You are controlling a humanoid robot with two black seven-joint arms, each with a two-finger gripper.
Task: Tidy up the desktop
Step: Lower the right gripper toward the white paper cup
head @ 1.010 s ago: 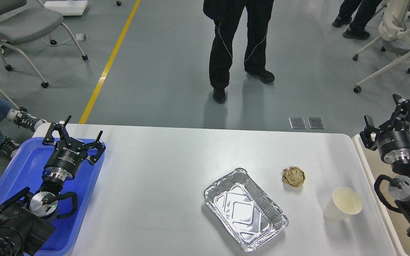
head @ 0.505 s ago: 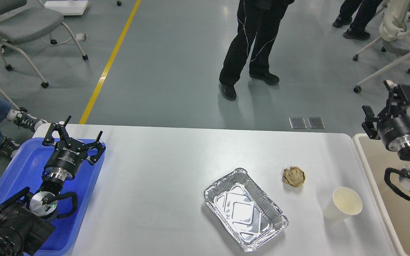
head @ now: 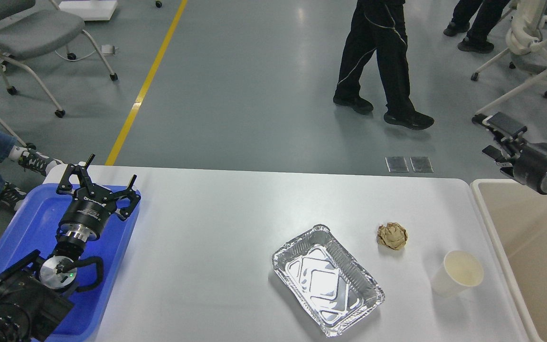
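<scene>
The white desktop (head: 216,228) holds an empty foil tray (head: 326,280) right of centre, a crumpled brown paper ball (head: 391,235) beyond it, and a white paper cup (head: 457,279) standing upright near the right edge. My left gripper (head: 107,173) is open and empty, hovering over the far right corner of the blue tray (head: 26,223). My right gripper (head: 495,137) is open and empty, raised past the table's far right corner and pointing left, above the beige bin (head: 530,237). It is well away from the cup and the paper ball.
The blue tray overhangs the table's left edge and the beige bin stands against its right edge. A person (head: 378,61) walks on the floor beyond the table. Chairs (head: 26,33) stand at the far left and far right.
My right arm has risen and swung right, so its gripper now lies sideways pointing left. The person has walked to the right. The left arm and the table's things have not moved.
</scene>
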